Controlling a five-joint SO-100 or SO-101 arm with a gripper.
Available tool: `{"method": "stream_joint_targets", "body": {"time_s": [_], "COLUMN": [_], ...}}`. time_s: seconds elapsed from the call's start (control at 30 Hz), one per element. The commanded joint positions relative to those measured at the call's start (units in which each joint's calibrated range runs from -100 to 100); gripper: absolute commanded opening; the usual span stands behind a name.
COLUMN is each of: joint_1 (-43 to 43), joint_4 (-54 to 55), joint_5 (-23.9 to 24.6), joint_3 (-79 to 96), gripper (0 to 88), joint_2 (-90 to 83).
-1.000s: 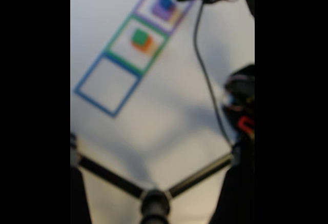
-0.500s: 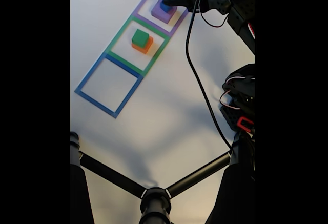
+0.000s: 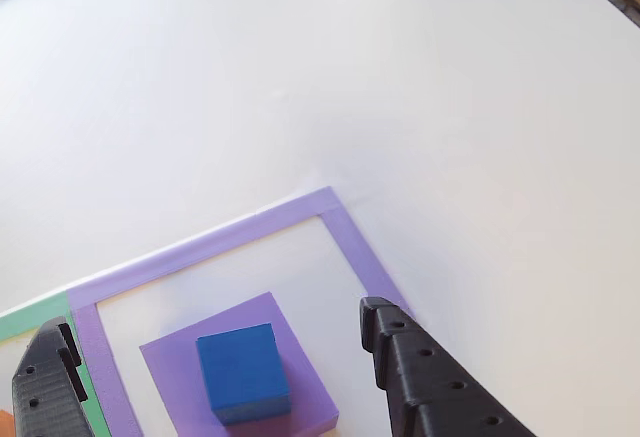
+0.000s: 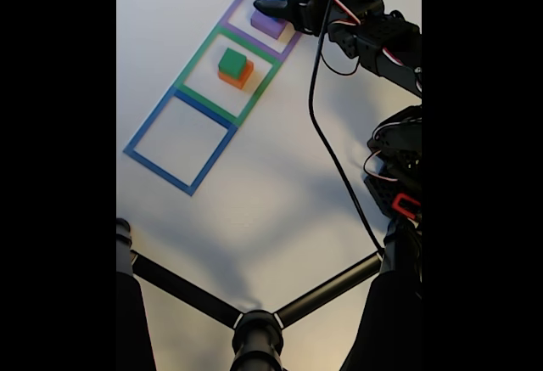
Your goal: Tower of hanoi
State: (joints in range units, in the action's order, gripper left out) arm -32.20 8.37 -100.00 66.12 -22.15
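Two black fingers of the gripper [image 3: 215,357] hang spread wide on either side of the small blue cube [image 3: 242,372], which sits on the purple slab [image 3: 305,397] inside the purple tape square [image 3: 345,232], right between them.

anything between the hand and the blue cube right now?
Nothing visible. The hand is open, one finger on each side of the blue cube, which sits on the purple slab with nothing on top of it.
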Motion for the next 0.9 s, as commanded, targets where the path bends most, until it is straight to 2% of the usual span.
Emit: {"method": "stream_joint_targets", "body": {"time_s": [0.0, 0.53, 0.87], "joint_1": [0.75, 1.13, 2.35], "joint_4": [5.75, 26.88, 34.08], "joint_5": [0.0, 0.0, 0.0], "joint_3": [0.98, 4.07, 4.16], "gripper": [34.7, 35.7, 35.8], "joint_2": [1.08, 16.22, 22.15]}}
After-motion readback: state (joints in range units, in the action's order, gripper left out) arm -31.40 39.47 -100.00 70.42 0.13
